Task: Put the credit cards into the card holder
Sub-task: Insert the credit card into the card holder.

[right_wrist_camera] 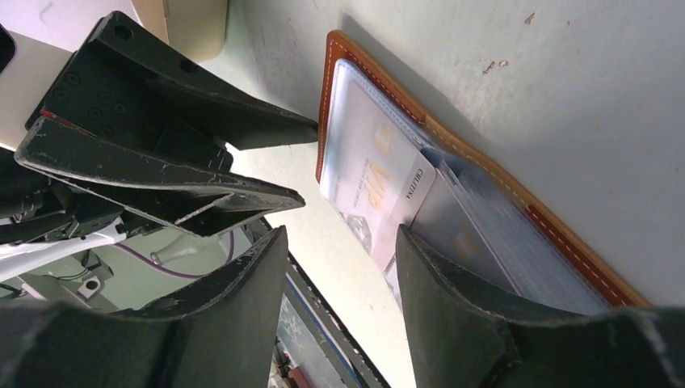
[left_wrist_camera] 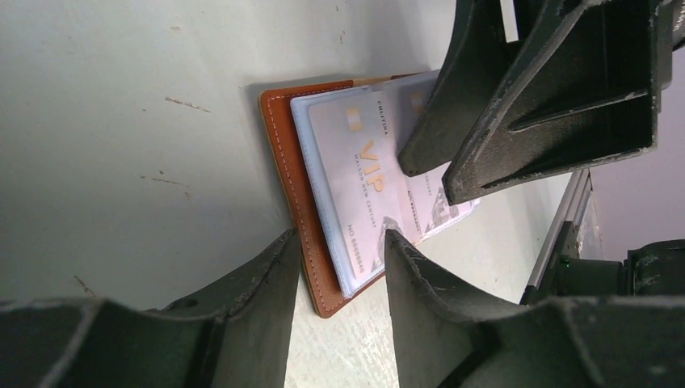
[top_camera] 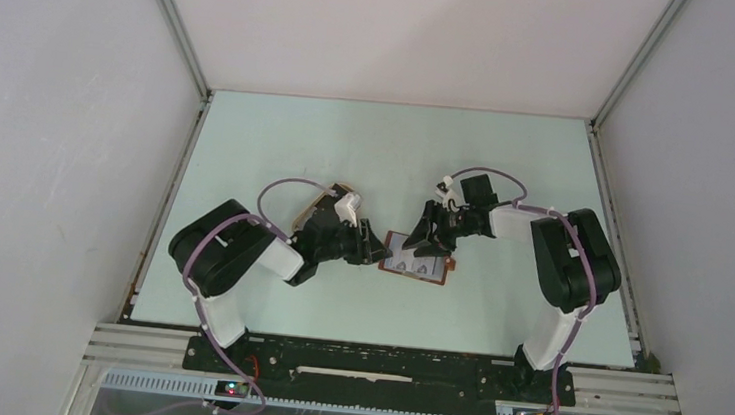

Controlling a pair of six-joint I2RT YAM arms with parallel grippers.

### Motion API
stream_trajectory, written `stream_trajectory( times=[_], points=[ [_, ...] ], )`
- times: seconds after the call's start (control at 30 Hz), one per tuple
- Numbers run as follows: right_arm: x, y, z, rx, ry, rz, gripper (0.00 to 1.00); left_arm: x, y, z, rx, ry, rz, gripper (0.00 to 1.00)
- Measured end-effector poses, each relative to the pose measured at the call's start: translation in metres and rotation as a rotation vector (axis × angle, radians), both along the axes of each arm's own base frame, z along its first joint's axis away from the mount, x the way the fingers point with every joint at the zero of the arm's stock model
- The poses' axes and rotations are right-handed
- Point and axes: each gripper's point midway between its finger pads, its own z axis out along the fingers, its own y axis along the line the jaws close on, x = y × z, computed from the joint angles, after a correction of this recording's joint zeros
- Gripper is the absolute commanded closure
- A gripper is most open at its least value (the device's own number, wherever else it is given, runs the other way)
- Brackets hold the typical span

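Observation:
The reddish-brown card holder (top_camera: 420, 260) lies open on the table between both grippers, clear sleeves facing up. A pale VIP credit card (left_wrist_camera: 363, 174) sits in its sleeve, with a second card partly hidden beside it. In the right wrist view the holder's leather edge (right_wrist_camera: 565, 234), the VIP card (right_wrist_camera: 367, 174) and a grey card (right_wrist_camera: 460, 234) show. My left gripper (left_wrist_camera: 339, 242) is open and empty, its fingers on either side of the holder's near corner. My right gripper (right_wrist_camera: 339, 238) is open and empty, low over the holder's cards. The two grippers' tips nearly meet above the holder.
A beige tray (right_wrist_camera: 194, 24) stands behind the left wrist, mostly hidden by it in the top view (top_camera: 329, 196). The metal frame rail (left_wrist_camera: 565, 218) runs along the table's near edge. White walls enclose the table.

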Motion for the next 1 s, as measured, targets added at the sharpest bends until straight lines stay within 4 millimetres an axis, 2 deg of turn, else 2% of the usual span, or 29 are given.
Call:
stream_trajectory(
  times=[0.47,0.67,0.77,0.8,0.9,1.0],
  points=[
    [0.007,0.006,-0.005,0.010,0.017,-0.002,0.38,-0.007,-0.009,-0.001,-0.033,0.010,-0.026,0.53],
    [0.011,0.003,-0.001,-0.037,-0.065,0.044,0.39,-0.009,-0.008,0.001,-0.036,0.010,-0.020,0.50],
    [0.011,-0.003,0.016,-0.064,-0.175,0.092,0.41,-0.016,-0.001,0.002,-0.018,0.017,-0.010,0.50],
    [0.011,-0.005,0.029,-0.068,-0.246,0.118,0.41,-0.018,0.003,0.002,-0.008,0.017,-0.002,0.50],
    [0.012,-0.008,0.051,-0.081,-0.386,0.174,0.41,-0.024,0.012,0.007,0.014,0.004,0.015,0.50],
    [0.010,-0.011,0.080,-0.093,-0.577,0.258,0.41,-0.031,0.016,0.026,0.026,-0.053,0.020,0.50]
  ],
)
